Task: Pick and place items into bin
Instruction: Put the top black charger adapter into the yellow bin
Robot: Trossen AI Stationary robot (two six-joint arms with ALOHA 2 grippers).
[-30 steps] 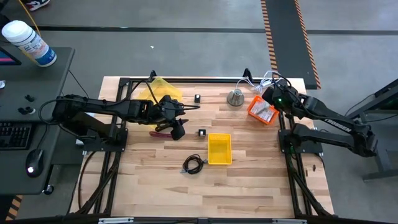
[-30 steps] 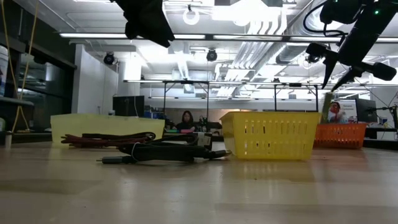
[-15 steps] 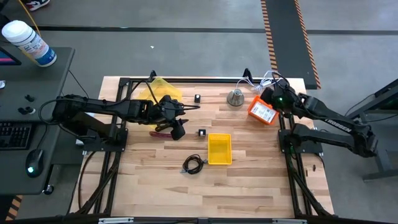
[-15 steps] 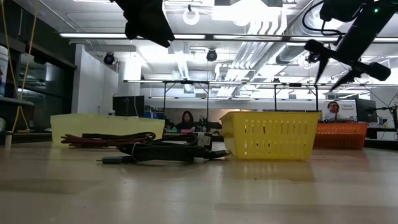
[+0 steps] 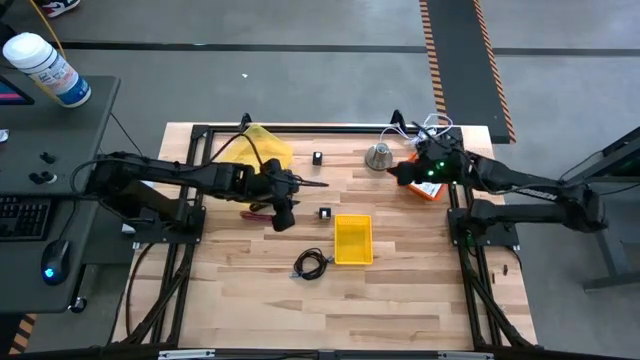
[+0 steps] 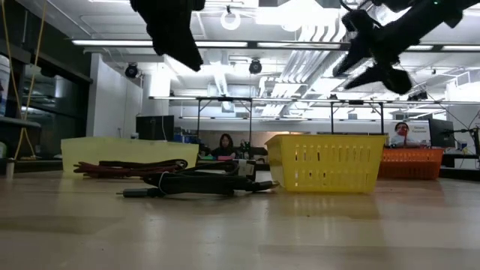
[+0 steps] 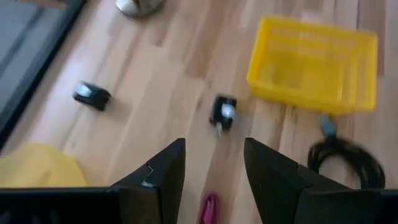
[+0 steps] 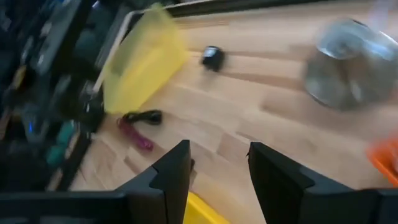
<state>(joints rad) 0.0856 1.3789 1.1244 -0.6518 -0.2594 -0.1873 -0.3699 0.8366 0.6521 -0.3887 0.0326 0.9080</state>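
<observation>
Both grippers are open, empty and above the table. My left gripper (image 5: 282,214) (image 7: 214,168) hovers over the red-handled tool (image 5: 258,211) (image 7: 209,208), which lies flat. One black block (image 5: 325,213) (image 7: 223,112) lies just beyond it, the other (image 5: 318,158) (image 8: 212,57) near the far edge. The coiled black cable (image 5: 311,264) (image 6: 202,184) lies left of the yellow bin (image 5: 352,240) (image 6: 326,161). My right gripper (image 5: 400,172) (image 8: 217,168) hangs beside the metal cone (image 5: 379,156). The white packets are partly hidden under my right arm.
An orange basket (image 5: 432,190) (image 6: 409,162) sits at the table's right edge, mostly under my right arm. A pale yellow tray (image 5: 263,146) (image 6: 127,154) stands at the far left. Bare wood stretches across the table's near half. A person shows in the room behind.
My right gripper has swung from above the orange basket toward the table's left, turning toward the cone and the middle of the table, and has opened wider, letting go of a packet. My left gripper has shifted slightly toward the near edge. The packet has dropped into the orange basket; the other things on the table have kept still.
</observation>
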